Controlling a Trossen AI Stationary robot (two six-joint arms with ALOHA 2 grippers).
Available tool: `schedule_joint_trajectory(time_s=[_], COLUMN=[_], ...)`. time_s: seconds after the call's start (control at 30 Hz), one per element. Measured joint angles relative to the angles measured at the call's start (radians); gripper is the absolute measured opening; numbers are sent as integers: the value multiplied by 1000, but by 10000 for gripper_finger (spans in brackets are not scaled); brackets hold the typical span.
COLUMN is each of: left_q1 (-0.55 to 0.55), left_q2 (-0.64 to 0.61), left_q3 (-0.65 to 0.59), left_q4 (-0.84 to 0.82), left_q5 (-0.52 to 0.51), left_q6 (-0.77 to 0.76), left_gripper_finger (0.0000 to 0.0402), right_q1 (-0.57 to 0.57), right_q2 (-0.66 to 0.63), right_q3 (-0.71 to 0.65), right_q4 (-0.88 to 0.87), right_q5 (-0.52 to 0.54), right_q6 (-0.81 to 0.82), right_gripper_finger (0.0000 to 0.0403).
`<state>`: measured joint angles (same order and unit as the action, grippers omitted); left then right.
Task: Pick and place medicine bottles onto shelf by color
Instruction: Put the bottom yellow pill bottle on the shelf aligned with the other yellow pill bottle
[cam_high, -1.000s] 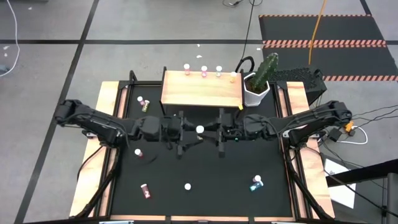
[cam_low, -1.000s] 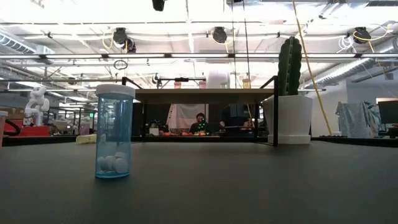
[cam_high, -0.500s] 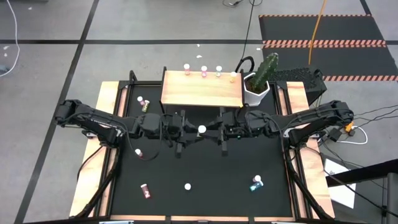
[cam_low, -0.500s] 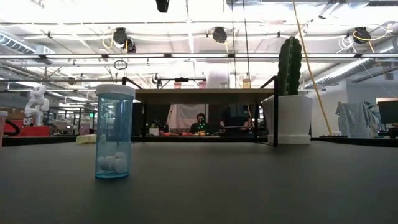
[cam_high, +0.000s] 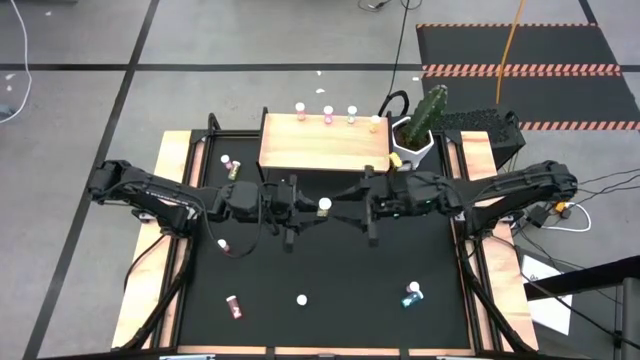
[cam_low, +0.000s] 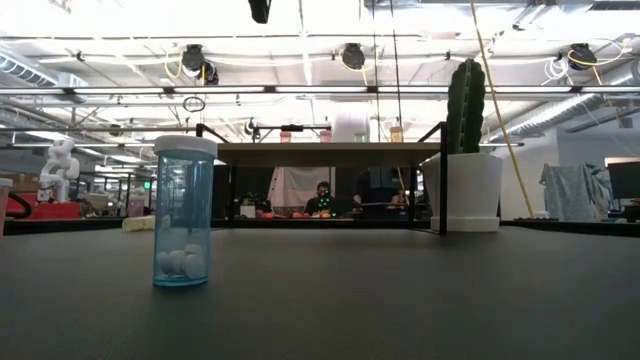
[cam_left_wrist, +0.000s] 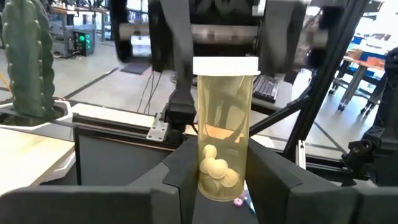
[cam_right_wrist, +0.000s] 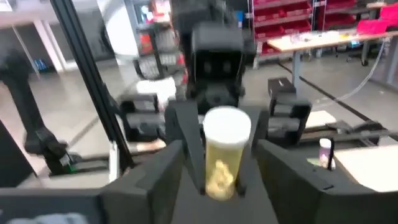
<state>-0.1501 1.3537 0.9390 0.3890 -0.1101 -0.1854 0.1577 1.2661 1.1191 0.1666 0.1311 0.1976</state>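
The left gripper (cam_high: 306, 209) and the right gripper (cam_high: 345, 208) meet nose to nose above the middle of the black table (cam_high: 330, 270), just in front of the shelf (cam_high: 324, 150), and between them stands one yellow bottle (cam_left_wrist: 224, 124) with a white cap. In the left wrist view the left fingers (cam_left_wrist: 180, 180) press on both sides of the lower body of this bottle, so the left gripper is closed on it and keeps it upright, cap up, with the pills lying at its bottom. In the right wrist view the same yellow bottle (cam_right_wrist: 224, 155) stands between the right fingers (cam_right_wrist: 283, 168), but these are spread wide and a gap shows on each side, so the right gripper holds nothing. To me this looks like a handover: the bottle is kept in the air between the two arms so that one can take it while the other lets go, and the left arm now carries it. On the far edge of the shelf, beyond both grippers, four small bottles already stand in a row, with a yellow one (cam_high: 375, 124) at the end near the cactus (cam_high: 430, 110); I judge the held bottle belongs beside that one. The other bottles lie on the table apart from the grippers, among them a teal bottle (cam_low: 184, 212) standing upright.
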Motion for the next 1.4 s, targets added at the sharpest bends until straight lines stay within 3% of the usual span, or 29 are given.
schedule_joint_trajectory(time_s=[0.2, 0.37, 0.5, 0.7, 0.87, 1.0, 1.4], left_q1=[-1, 0, -1, -1, -1, -1, 21], left_q2=[0, 0, 0, 0, 0, 0, 0], left_q3=[0, 0, 0, 0, 0, 0, 0], left_q4=[-14, -21, -29, -54, -74, -74, -75], left_q5=[1, 5, 13, 13, 16, 84, 109], left_q6=[41, 52, 44, 19, -9, -33, -115], left_gripper_finger=[121, 121, 121, 122, 122, 122, 122], right_q1=[-37, -67, -66, -69, -90, -108, -112], right_q2=[0, 69, 86, 86, 86, 86, 86], right_q3=[1, 1, 2, 2, 2, 2, 2], right_q4=[-1, 81, 105, 110, 98, 76, 64], right_q5=[-21, -153, -159, -165, -253, -317, -318], right_q6=[47, 54, 47, 8, -9, -30, -53], right_gripper_finger=[258, 262, 262, 237, 203, 184, 146])
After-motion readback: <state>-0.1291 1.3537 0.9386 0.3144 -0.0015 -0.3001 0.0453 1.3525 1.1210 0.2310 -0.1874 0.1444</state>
